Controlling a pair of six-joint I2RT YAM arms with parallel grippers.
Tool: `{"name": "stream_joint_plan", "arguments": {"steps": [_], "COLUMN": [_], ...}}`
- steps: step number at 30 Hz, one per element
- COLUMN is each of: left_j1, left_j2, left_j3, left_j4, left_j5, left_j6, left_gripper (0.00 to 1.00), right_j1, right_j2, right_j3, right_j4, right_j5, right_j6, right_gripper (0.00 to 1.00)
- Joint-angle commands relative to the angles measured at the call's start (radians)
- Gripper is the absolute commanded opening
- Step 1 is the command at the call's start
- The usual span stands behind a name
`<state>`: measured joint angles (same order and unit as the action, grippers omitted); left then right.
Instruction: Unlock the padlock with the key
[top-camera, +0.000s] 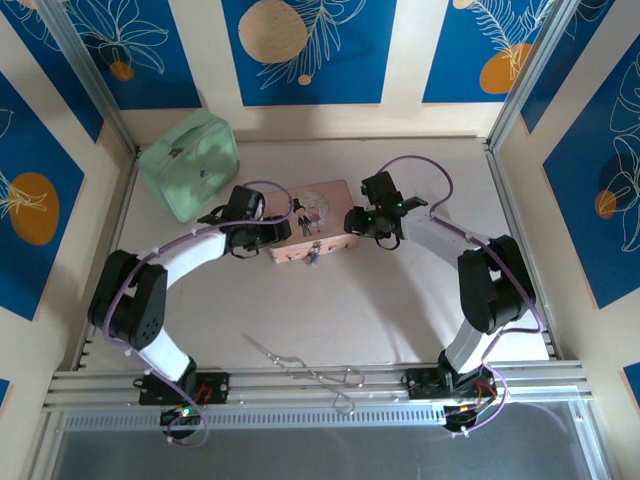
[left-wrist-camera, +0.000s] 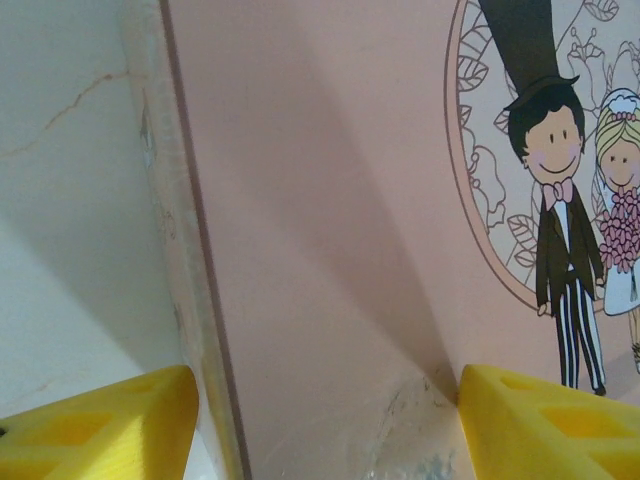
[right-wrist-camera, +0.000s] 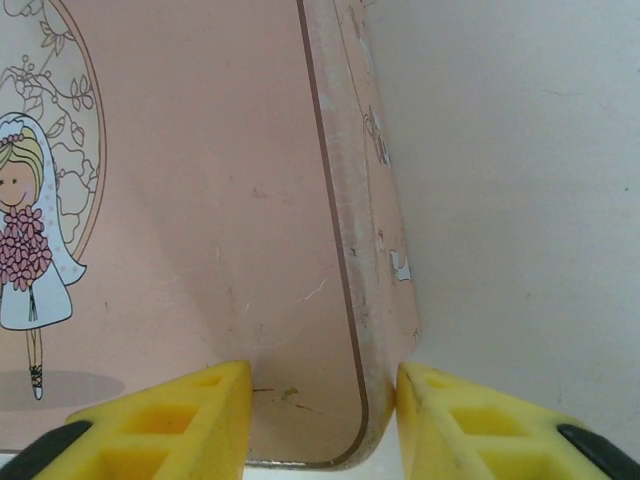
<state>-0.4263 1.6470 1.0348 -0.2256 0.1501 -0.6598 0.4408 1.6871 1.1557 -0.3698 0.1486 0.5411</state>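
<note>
Watching from overhead, I have the pink tin (top-camera: 312, 222) mid-table with an arm at each end. Left gripper (top-camera: 268, 232) is spread wide, straddling the tin's left edge, one yellow finger (left-wrist-camera: 110, 425) over the table (top-camera: 330, 310), the other over the lid. Right gripper (top-camera: 362, 222) is parted too, bracketing the right rim; whether it touches metal I can't tell. The padlock (top-camera: 313, 253), I think, is the small grey bit at the tin's near side. A green pouch (top-camera: 190, 163) sits far left, a wire tool (top-camera: 300, 365) near the bases.

padlock (top-camera: 314, 253) a tiny speck, its shackle state indiscernible
</note>
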Motion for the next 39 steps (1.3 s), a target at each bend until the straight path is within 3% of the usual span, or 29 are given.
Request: {"name": "stream_joint_plan", "arguments": {"steps": [1,6,19,26,33,39], "left_j1": [0.01,0.0,-0.032,-0.032,-0.033,-0.032], "left_j2": [0.036,0.046,0.011,-0.028,-0.072,-0.107], "left_j3": [0.027,0.018,-0.033,-0.053,-0.029,0.003], "left_j4": [-0.009,0.009,0.013,0.017,-0.004,-0.044], "left_j5": [0.0,0.023,0.009,0.001,-0.01,-0.032], "left_j6": [0.03,0.022,0.019,-0.02,-0.02,0.005], "left_gripper": [0.66,0.61,0.58,0.58,0.62,0.66], "right_j1": [0.004,0.039,0.124,0.131,0.262,0.463], "right_j2": [0.003,-0.034,-0.166,-0.259,-0.464,-0.469], "right_j3": [-0.018,-0.066,-0.2,-0.162,-0.195,-0.256], "right_j4": [0.028,0.039,0.025,-0.08,-0.113,-0.041], "right_j5": [-0.037,-0.029,0.053,0.156,0.28,0.449], "right_j6": [-0.01,0.01,0.091,0.059,0.054,0.071], "right_gripper": [0.37,0.29,0.27,0.46,0.52,0.48]}}
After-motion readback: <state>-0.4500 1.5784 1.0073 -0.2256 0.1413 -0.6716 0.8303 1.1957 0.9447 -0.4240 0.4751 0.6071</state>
